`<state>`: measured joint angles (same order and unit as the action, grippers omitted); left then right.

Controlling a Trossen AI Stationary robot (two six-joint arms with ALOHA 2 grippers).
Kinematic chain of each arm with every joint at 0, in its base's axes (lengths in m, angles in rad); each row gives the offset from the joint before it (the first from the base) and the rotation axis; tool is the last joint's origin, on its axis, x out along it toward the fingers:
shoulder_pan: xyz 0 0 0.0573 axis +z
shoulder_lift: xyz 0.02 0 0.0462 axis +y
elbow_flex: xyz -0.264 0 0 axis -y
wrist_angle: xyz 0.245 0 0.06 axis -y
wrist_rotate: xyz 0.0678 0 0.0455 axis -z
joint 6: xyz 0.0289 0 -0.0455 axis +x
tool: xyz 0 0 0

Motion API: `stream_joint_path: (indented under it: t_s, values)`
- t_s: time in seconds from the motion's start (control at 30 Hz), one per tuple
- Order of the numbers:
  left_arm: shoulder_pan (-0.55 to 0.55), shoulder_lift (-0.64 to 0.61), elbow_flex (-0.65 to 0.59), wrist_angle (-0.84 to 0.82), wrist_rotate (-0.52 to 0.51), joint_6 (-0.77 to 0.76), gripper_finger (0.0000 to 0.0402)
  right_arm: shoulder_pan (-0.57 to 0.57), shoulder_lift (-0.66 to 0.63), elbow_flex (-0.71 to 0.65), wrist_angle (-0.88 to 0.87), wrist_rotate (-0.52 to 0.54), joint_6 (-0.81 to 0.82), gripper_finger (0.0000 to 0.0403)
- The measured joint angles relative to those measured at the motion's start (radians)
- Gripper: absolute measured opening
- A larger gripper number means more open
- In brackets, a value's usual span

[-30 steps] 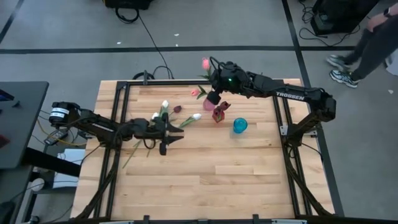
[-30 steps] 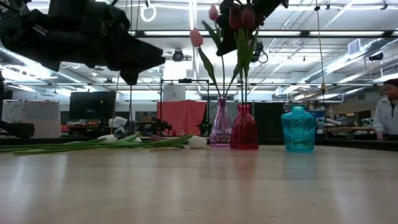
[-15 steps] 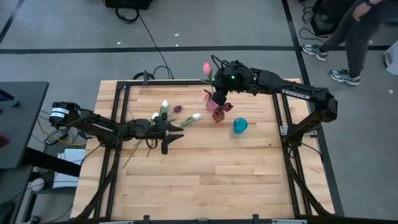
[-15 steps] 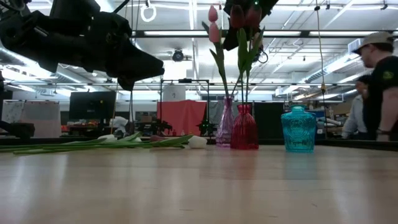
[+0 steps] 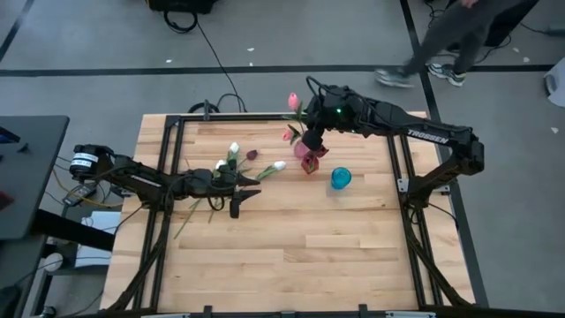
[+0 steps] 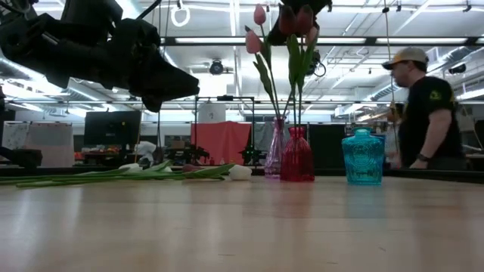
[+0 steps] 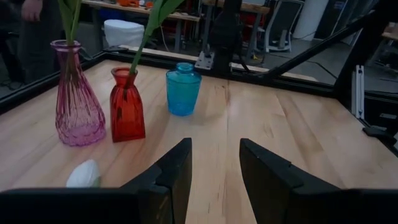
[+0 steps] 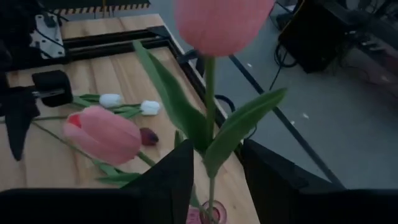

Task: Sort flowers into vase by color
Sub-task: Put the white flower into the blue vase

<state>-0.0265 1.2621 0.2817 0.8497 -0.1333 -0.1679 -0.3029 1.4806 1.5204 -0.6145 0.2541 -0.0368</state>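
Low view only: a person [image 6: 423, 113] in a cap stands beyond the table [image 6: 242, 227], behind the blue vase [image 6: 363, 157]; the high view shows only legs walking past.
Left wrist view only: the three vases in a row, pink vase [image 7: 78, 96], red vase [image 7: 127, 106], then blue, and a white flower head [image 7: 84, 174] just beside the left fingers.
Right wrist view only: two pink flowers [image 8: 224, 22], one with its stem going down between the right fingers into the pink vase's mouth.
Loose flowers: white and dark red ones [image 5: 237, 163] lie on the wood just beside the left gripper [image 5: 243, 187].
Left gripper: fingers spread apart, empty, hovering low.
Right gripper [image 5: 314, 140]: above the pink vase, fingers parted around one stem, not pinching.
Change: the pink flower stood slanted a second ago; it is now more upright in the vase. The person has walked along the far side.
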Motion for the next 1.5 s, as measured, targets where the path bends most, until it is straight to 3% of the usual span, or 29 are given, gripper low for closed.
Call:
stream_joint_path:
  t_s: [0.3, 0.5, 0.73, 0.83, 1.13, 1.3, 1.5]
  values:
    - [0.000, 0.000, 0.000, -0.010, 0.001, 0.003, 0.0140, 0.069, -0.036, 0.096, -0.005, 0.145, -0.051, 0.0148]
    - [0.000, 0.000, 0.000, -0.002, 0.003, 0.003, 0.0140, 0.060, -0.030, 0.147, 0.027, 0.137, -0.061, 0.0148]
    - [-0.002, 0.000, 0.000, -0.004, 0.032, -0.023, 0.0140, 0.018, -0.026, 0.035, 0.106, 0.044, -0.008, 0.0148]
    - [-0.002, 0.000, 0.000, -0.004, 0.034, -0.024, 0.0140, 0.024, -0.024, 0.016, 0.136, 0.054, -0.016, 0.0148]
    - [-0.002, 0.000, 0.001, -0.025, 0.032, -0.021, 0.0140, 0.098, -0.029, 0.104, 0.132, 0.075, -0.067, 0.0148]
    - [-0.001, 0.000, 0.001, -0.191, -0.059, -0.054, 0.0140, 0.169, -0.071, 0.100, 0.022, 0.184, -0.037, 0.0148]
    - [0.001, 0.030, 0.001, -0.351, -0.169, -0.123, 0.0140, 0.261, -0.101, -0.011, 0.019, 0.201, 0.019, 0.0148]
